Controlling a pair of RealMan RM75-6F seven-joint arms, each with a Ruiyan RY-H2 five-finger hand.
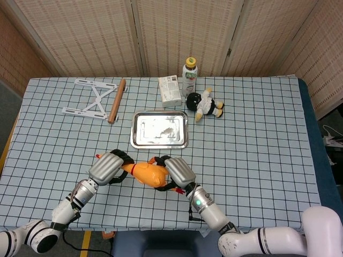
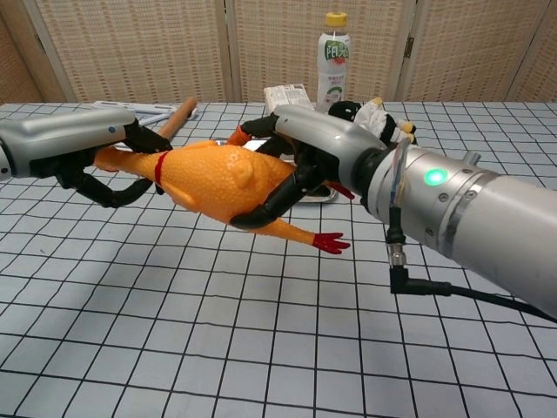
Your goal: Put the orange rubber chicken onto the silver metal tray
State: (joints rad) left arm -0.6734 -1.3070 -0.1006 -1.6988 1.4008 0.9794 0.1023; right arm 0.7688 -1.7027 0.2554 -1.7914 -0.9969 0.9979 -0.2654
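Note:
The orange rubber chicken [image 1: 147, 173] hangs just above the table near its front edge, head to the left and red feet [image 2: 329, 241] to the right. My left hand [image 1: 107, 167] grips its neck, with dark fingers curled around the red collar [image 2: 160, 165]. My right hand [image 1: 179, 171] wraps around the chicken's rear body [image 2: 218, 178] from behind, fingers on its far side and thumb on its near side. The silver metal tray [image 1: 159, 129] lies empty farther back at mid-table. In the chest view the chicken and my right hand [image 2: 306, 152] hide most of the tray.
Behind the tray stand a white carton [image 1: 170, 90] and a bottle [image 1: 191, 69], with a black and white plush toy [image 1: 206, 105] to their right. A wooden rolling pin [image 1: 117, 100] and a white folding stand [image 1: 91, 99] lie at the back left.

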